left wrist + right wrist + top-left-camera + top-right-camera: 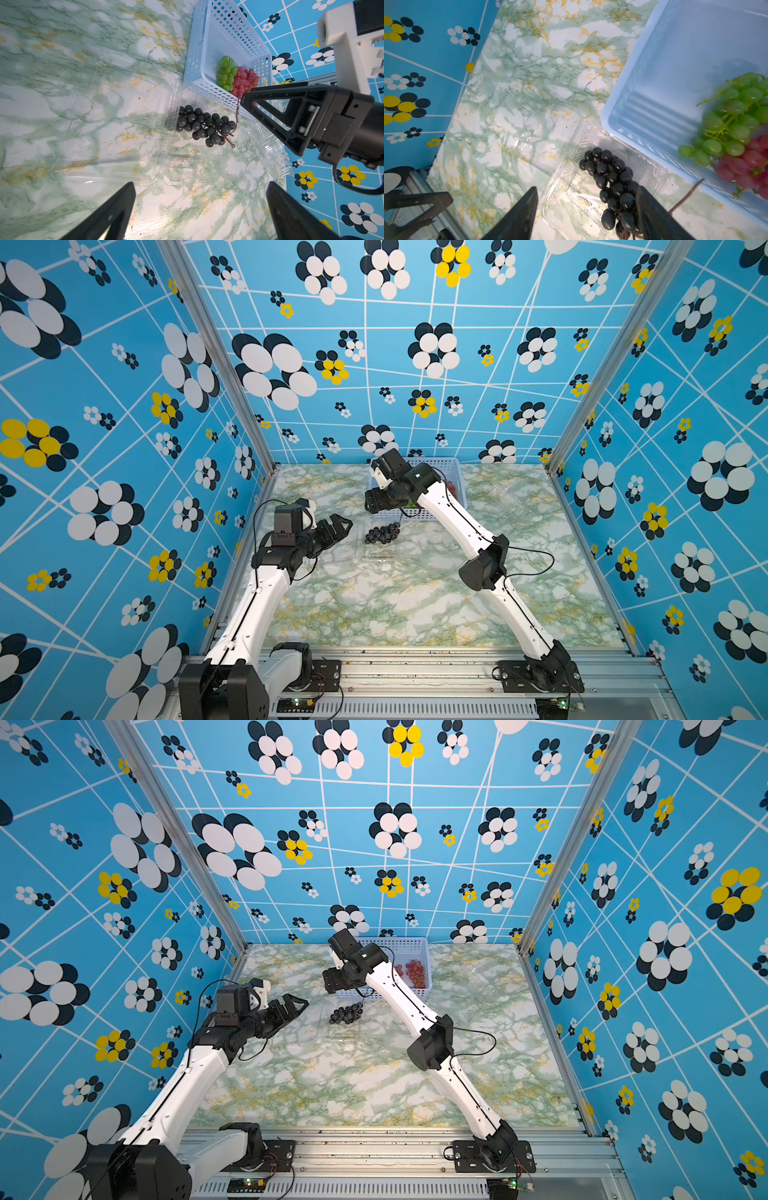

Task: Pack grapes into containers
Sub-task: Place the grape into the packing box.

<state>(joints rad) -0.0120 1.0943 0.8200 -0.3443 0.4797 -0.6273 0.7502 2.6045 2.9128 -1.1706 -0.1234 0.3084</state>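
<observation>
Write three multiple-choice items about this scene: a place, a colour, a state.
1. Where does the dark bunch lie? A) on a plate B) in an open clear container C) in a bag
2. Which grapes lie in the blue basket? A) a green bunch and red ones B) only yellow ones C) none
3. How is the left claw? A) shut on a lid B) open and empty C) shut on a spoon
1 B: the container walls surround it. 2 A: both colours show inside. 3 B: it stands wide open, nothing inside.
</observation>
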